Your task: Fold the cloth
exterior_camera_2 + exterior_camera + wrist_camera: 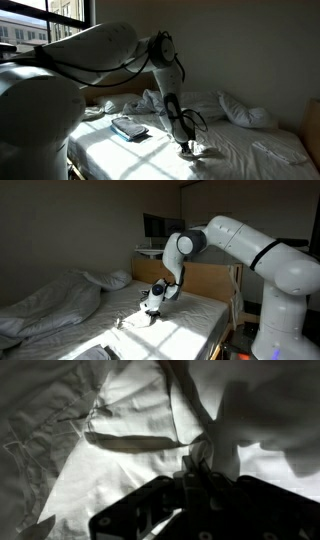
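Note:
A white cloth [178,323] lies spread on the bed, lit by sunlight, and shows in both exterior views [222,157]. In the wrist view the cloth [130,415] is creased, with a raised fold running up to the fingers. My gripper [151,311] is low over the bed, touching the cloth [188,151]. In the wrist view its two fingers [200,457] are close together, pinching a bunched ridge of the cloth. The fingertips are partly in dark shadow.
A crumpled duvet [50,305] fills one side of the bed. Pillows [245,110] lie near the head. A flat dark-edged object [129,127] lies on the bed near the window [40,30]. A wooden board [212,278] stands behind the bed.

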Motion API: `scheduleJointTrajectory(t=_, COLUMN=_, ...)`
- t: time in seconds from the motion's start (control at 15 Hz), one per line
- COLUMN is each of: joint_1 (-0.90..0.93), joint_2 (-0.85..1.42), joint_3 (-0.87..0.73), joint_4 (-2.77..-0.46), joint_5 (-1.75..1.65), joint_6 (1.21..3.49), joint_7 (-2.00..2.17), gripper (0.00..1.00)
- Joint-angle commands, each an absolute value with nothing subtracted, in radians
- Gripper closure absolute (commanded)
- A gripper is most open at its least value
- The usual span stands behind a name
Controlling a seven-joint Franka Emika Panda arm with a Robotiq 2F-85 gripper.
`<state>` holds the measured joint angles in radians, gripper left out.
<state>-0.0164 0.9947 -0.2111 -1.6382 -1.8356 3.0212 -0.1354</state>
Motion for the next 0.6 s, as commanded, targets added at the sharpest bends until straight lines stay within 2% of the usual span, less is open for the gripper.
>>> scheduleJointTrajectory(t=0.0, joint_1=-0.055, joint_2=0.951, joint_3=-0.166, joint_4=-1.688, joint_5=-1.794, joint_6=2.977, joint_7=-0.226, gripper=0.68)
scheduleJointTrajectory(t=0.53, joint_1=-0.067, joint_2=0.954, joint_3=-0.142, joint_4=-1.682, joint_5=-1.752, joint_6=2.94, joint_7=-0.271, gripper=0.16)
